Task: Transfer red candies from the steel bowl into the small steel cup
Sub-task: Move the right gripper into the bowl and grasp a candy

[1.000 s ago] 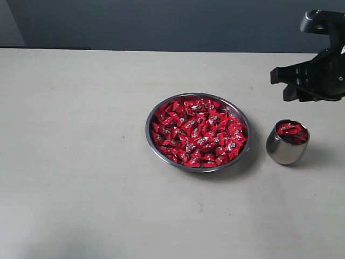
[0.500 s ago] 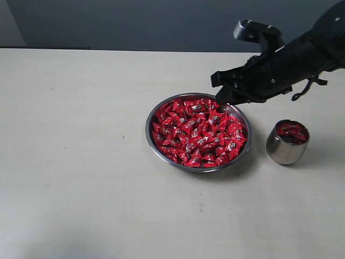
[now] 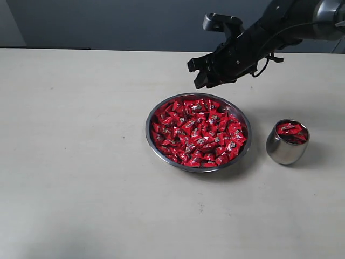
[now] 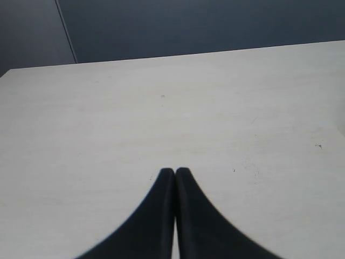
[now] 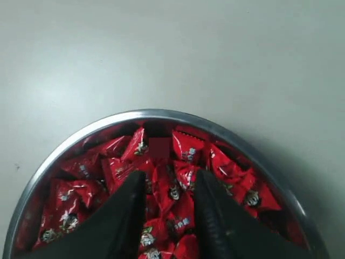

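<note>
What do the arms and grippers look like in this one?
Right arm: black, grey-silver further up, thin black cable looping beside it. Right gripper: black fingers tapering to rounded tips. Left gripper: two black curved fingers narrowing to points. No markings visible.

The red candies (image 3: 197, 132) bear white-silver markings; the steel bowl (image 3: 147, 129) is silver, the right claw (image 3: 195, 75) black.

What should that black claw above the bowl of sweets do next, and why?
Probably lower the right claw into the red candies and close on one: it hangs open and empty above the steel bowl, not yet touching any sweet.
</note>
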